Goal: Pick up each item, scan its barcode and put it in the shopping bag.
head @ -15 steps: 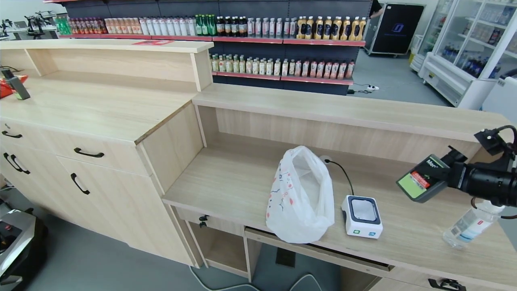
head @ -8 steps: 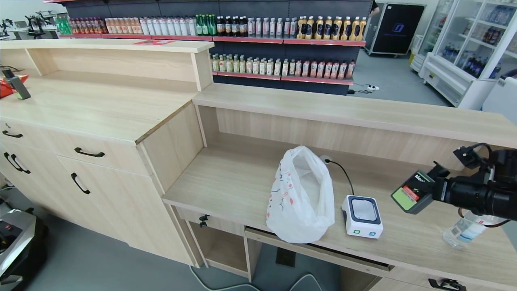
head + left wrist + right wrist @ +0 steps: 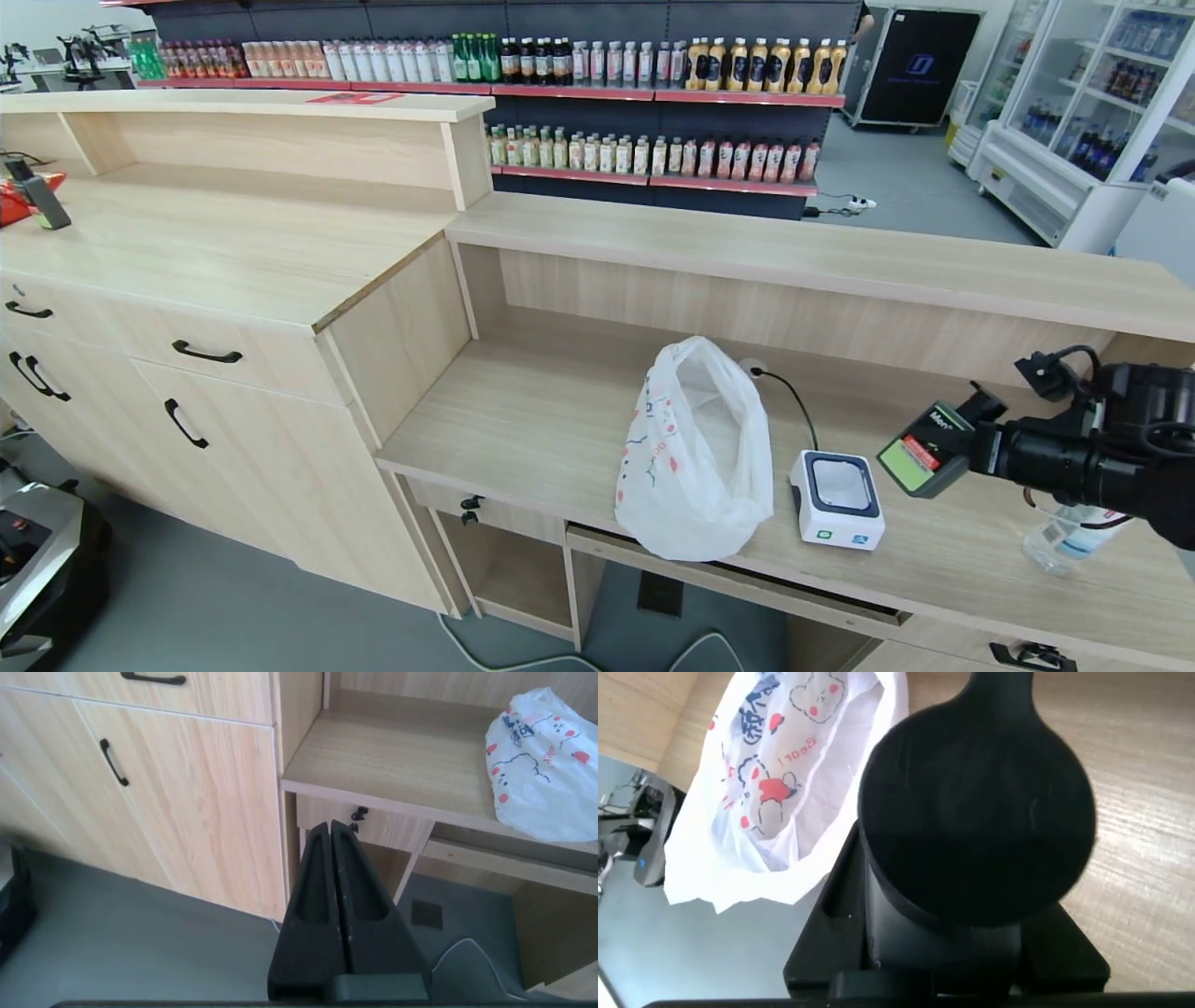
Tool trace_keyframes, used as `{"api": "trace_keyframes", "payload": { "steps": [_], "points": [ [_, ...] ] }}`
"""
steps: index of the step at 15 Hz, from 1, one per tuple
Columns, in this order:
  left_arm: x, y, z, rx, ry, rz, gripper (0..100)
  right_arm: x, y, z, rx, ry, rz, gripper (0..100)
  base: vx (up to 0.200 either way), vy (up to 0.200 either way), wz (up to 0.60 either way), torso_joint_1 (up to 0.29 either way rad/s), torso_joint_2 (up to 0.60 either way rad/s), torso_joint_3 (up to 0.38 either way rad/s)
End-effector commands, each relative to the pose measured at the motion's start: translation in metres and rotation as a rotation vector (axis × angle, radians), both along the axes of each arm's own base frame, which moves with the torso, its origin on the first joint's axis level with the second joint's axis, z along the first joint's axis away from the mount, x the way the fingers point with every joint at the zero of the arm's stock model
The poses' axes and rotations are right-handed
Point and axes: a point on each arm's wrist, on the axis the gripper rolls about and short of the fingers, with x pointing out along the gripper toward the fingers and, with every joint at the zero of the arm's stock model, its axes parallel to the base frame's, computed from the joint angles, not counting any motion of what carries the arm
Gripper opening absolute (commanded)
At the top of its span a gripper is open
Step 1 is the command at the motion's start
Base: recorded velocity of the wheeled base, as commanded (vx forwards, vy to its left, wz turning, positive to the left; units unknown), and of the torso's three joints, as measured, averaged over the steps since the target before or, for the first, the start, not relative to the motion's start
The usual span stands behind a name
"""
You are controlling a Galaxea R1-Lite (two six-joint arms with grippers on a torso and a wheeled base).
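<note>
My right pincer (image 3: 971, 437) grips the green-labelled pack (image 3: 920, 453), not yet over the scanner (image 3: 837, 493) just beyond; the shopping bag (image 3: 695, 457) past that seems empty; water bottle (image 3: 1060, 541) waits. Left pincer (image 3: 333, 835) closed.

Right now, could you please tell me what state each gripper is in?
Left gripper: closed, holding nothing.
Right gripper: closed on the dark container with a green label.

The right arm (image 3: 1092, 462) covers the top of the clear bottle (image 3: 1055, 546), and the frame edge clips the shopping bag (image 3: 547, 765).
</note>
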Motion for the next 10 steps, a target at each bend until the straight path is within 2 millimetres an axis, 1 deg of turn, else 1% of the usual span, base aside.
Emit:
{"api": "trace_keyframes", "payload": {
  "steps": [1, 3, 6, 10],
  "points": [
    [0.0, 0.0, 0.0, 0.0, 0.0, 0.0, 0, 0.006, 0.001, -0.012, 0.008, 0.018, 0.012, 0, 0.0, 0.0, 0.0, 0.0, 0.0, 0.0],
    [0.0, 0.0, 0.0, 0.0, 0.0, 0.0, 0, 0.007, 0.002, -0.016, 0.017, 0.02, 0.027, 0, 0.0, 0.0, 0.0, 0.0, 0.0, 0.0],
    [0.0, 0.0, 0.0, 0.0, 0.0, 0.0, 0, 0.013, 0.011, -0.022, 0.017, 0.008, 0.061, 0, 0.0, 0.0, 0.0, 0.0, 0.0, 0.0],
    [0.0, 0.0, 0.0, 0.0, 0.0, 0.0, 0, 0.023, 0.022, -0.024, 0.071, -0.006, 0.074, 0, 0.0, 0.0, 0.0, 0.0, 0.0, 0.0]
  ]
}}
